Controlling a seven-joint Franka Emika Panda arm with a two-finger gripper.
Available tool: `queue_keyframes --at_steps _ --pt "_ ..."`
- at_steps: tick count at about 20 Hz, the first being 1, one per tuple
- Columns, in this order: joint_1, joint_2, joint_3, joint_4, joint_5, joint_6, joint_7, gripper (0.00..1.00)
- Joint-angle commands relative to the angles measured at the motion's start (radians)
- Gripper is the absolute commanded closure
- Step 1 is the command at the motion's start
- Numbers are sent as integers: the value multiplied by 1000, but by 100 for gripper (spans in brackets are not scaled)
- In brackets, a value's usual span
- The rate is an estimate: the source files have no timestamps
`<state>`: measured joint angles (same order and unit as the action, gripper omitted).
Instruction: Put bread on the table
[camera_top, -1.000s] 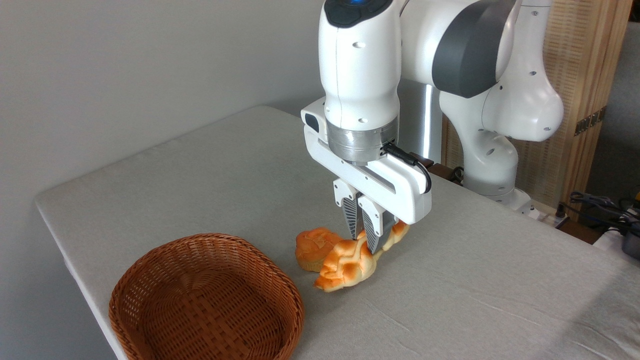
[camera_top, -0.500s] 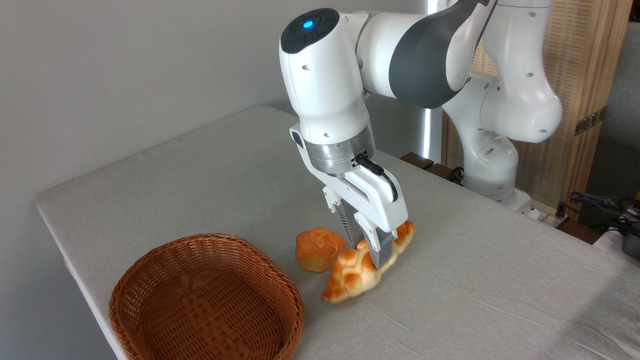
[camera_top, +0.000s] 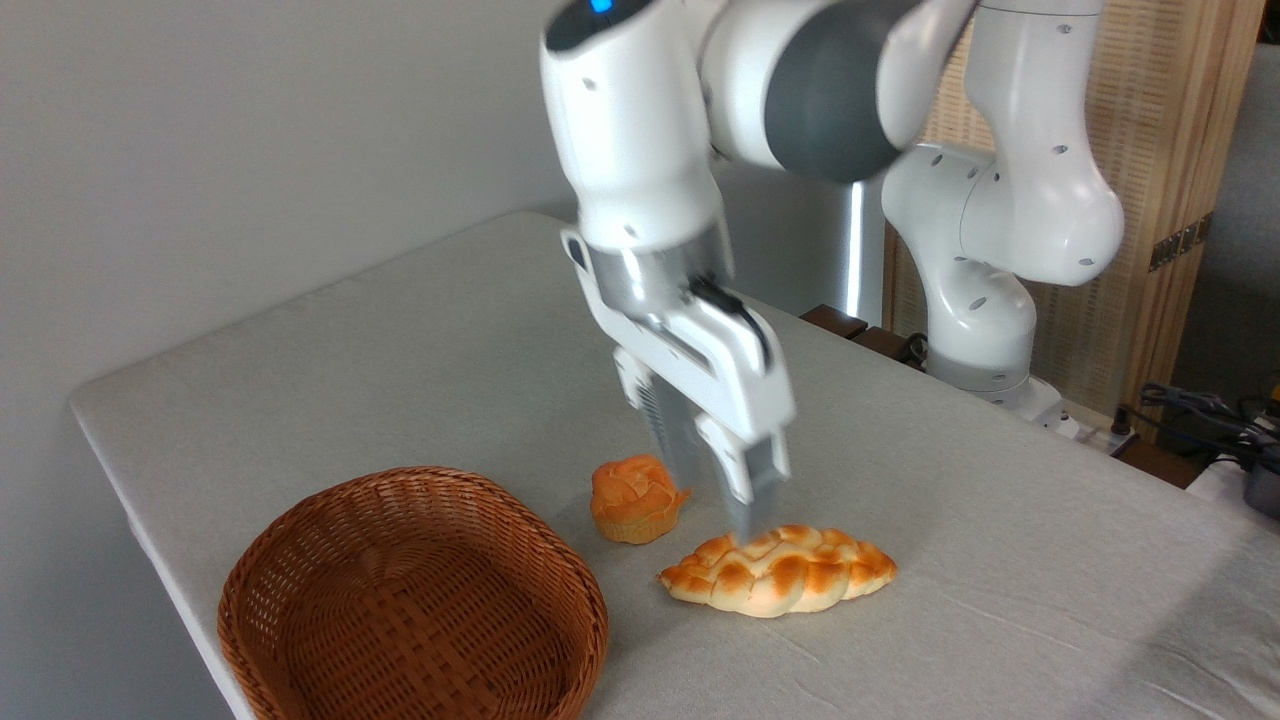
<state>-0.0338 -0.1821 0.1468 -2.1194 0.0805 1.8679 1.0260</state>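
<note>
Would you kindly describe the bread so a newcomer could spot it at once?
Start at the wicker basket on the grey table. Right of it, under the gripper, lies the bread: a long braided loaf, unlike the small round orange bun beside it.

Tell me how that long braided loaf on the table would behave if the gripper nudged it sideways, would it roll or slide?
The braided loaf lies flat on the table, wider than tall, so it would probably slide or pivot rather than roll. Its tapered ends suggest a push off-centre would spin it. The cloth may add drag. The gripper sits open just above it.
</note>
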Motion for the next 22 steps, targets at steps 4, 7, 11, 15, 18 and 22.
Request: queue_keyframes --at_steps 4,7,11,15,18,22 --pt "22 78 -142 296 -4 -64 -230 0" --pt "49 170 -185 487 -68 -188 -233 0" --pt "58 184 -197 526 -148 -231 -298 0" --pt "58 193 -214 523 -166 -248 -360 0" --pt "58 190 -214 518 -168 -256 -360 0" --pt "58 185 -202 519 -159 -251 -339 0"
